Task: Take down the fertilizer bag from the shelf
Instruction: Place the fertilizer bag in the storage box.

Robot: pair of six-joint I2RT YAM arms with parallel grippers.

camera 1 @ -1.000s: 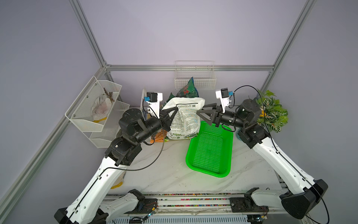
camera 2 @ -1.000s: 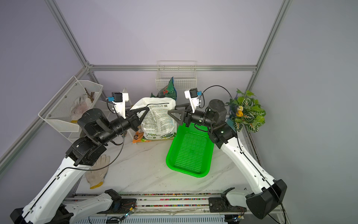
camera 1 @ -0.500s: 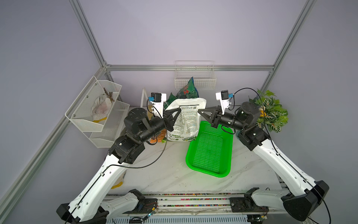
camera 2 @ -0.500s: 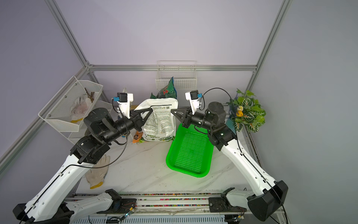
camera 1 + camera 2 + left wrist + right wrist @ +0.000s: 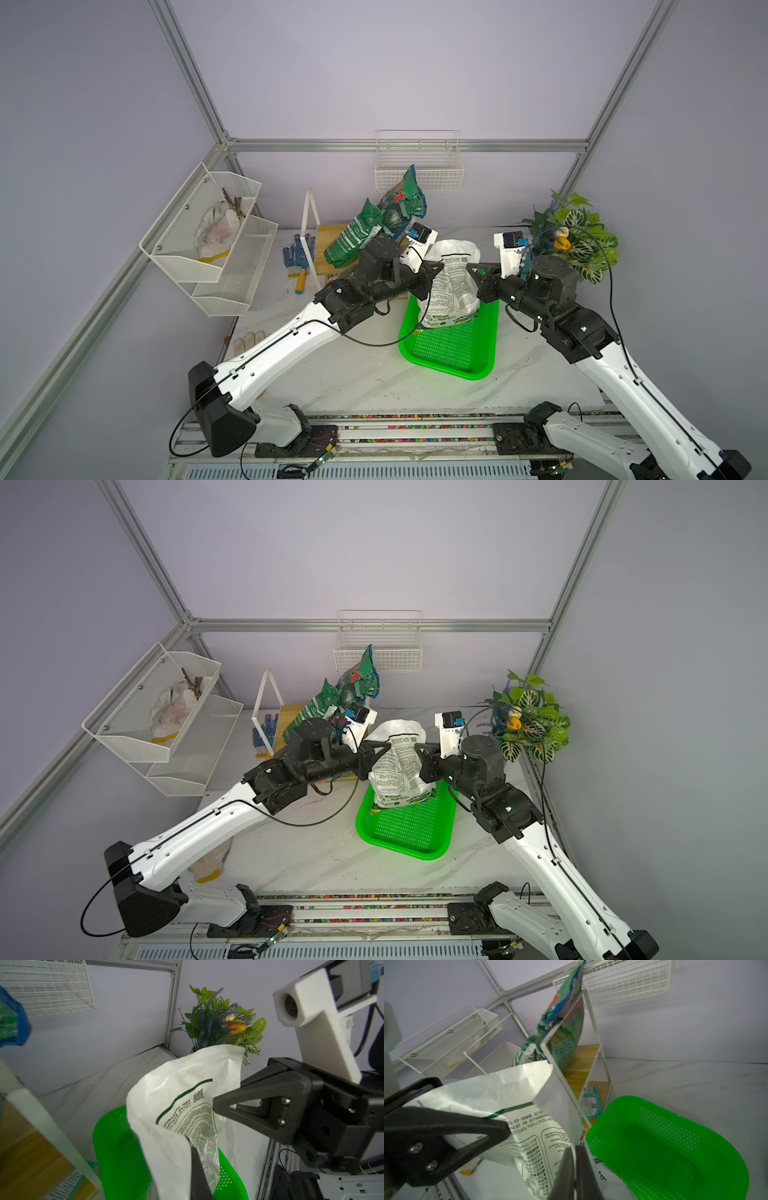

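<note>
In both top views I see the fertilizer bag (image 5: 451,286) off the shelf (image 5: 332,245), above the green basket (image 5: 453,349). Left gripper (image 5: 436,270) and right gripper (image 5: 471,270) each pinch an edge; thin film could slip or tear.

Left wrist view: the left jaws' contact is cropped.

Right wrist view: the right jaws are clamped on film; the bag's base is hidden.

Both arms' fingers (image 5: 437,270) clamped
</note>
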